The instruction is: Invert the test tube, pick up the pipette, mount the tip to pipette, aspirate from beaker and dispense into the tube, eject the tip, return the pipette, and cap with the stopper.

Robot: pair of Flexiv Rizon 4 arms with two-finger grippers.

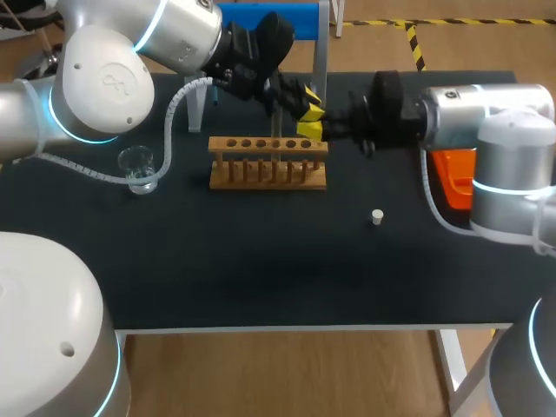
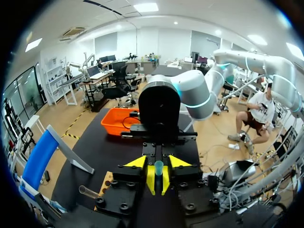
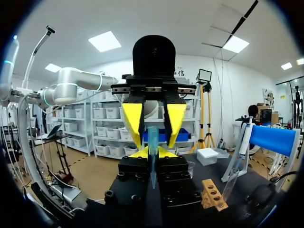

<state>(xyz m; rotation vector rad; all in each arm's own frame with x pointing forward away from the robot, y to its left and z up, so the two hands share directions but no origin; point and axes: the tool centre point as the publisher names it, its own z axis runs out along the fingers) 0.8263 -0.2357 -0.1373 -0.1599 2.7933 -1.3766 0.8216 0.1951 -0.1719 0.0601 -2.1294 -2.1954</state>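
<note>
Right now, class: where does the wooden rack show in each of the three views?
Head view: the rack stands mid-table, right of the beaker.
Left wrist view: only a sliver shows, beside the left pincer.
Right wrist view: its end shows beside the right pincer.
Shared landmark: the blue stand, in all three.

the right gripper pinches a bluish test tube (image 3: 153, 164) between the left gripper's (image 3: 152, 154) spread fingers (image 3: 140, 153); a wooden rack (image 3: 212, 194) stands beside.
</note>
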